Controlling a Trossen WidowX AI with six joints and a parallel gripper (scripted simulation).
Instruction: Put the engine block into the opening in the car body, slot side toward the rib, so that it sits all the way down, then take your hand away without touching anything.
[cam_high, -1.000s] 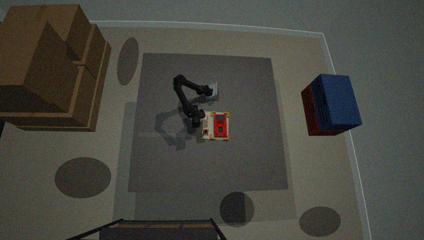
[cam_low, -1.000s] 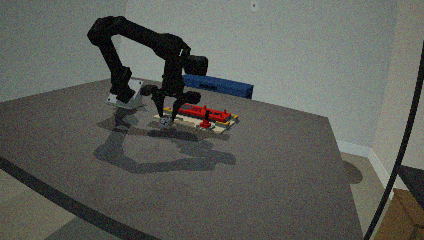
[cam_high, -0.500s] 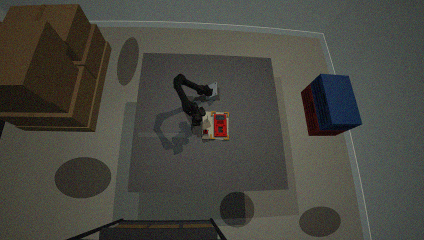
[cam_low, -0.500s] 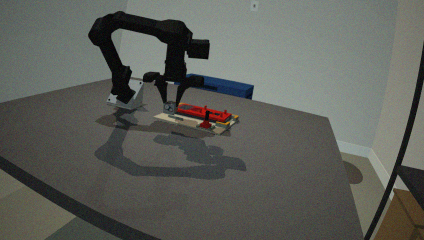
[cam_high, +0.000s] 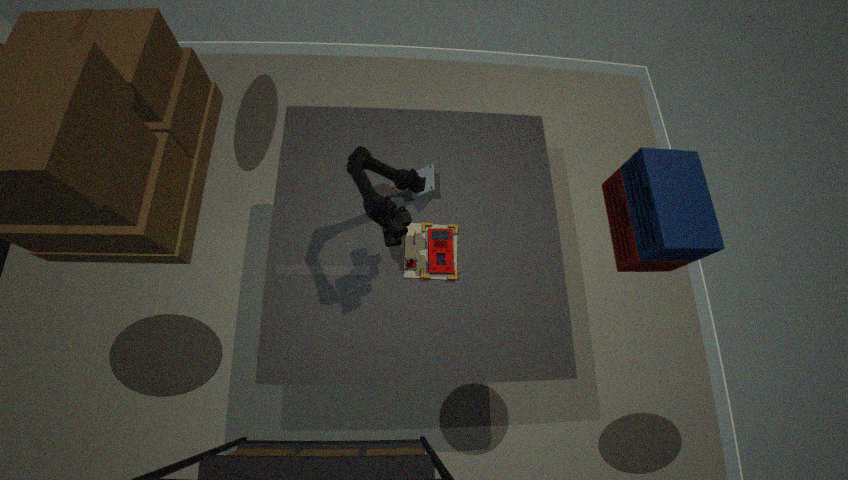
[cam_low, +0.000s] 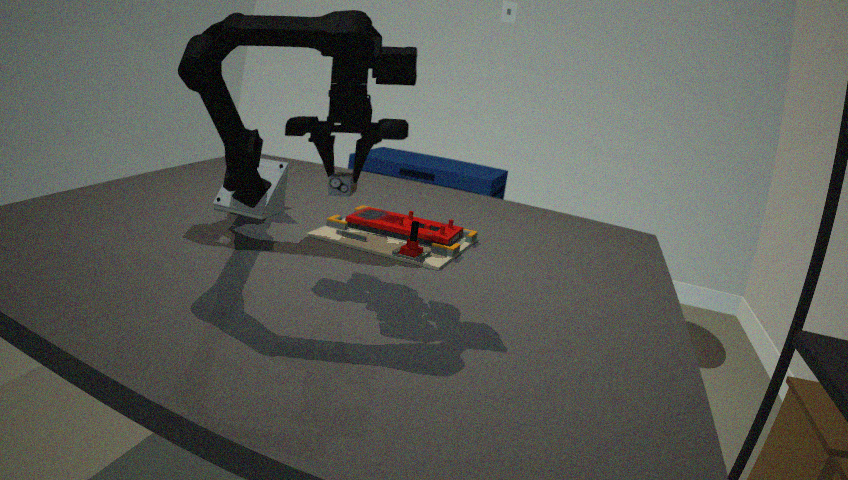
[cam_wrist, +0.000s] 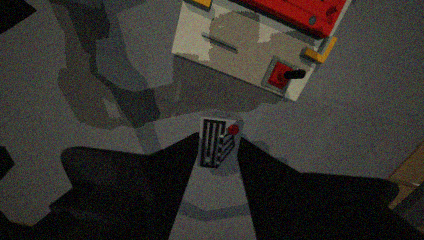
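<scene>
lever (cam_low: 412, 237) beside car body (cam_low: 404, 223)

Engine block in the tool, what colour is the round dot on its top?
Red, on the grey engine block, beside dark slots; clearest in the wrist view.

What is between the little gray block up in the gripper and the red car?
Air and the near strip of the cream base board, seen in the exterior view. The small gray engine block, shut in the gripper, hangs short of the red car body.

A storeroom or workshop corner. Stacked cardboard boxes (cam_high: 89, 130) and a blue-and-red crate (cam_high: 663, 208) stand around a large grey worktop (cam_low: 535, 333). Bare walls enclose it.
</scene>
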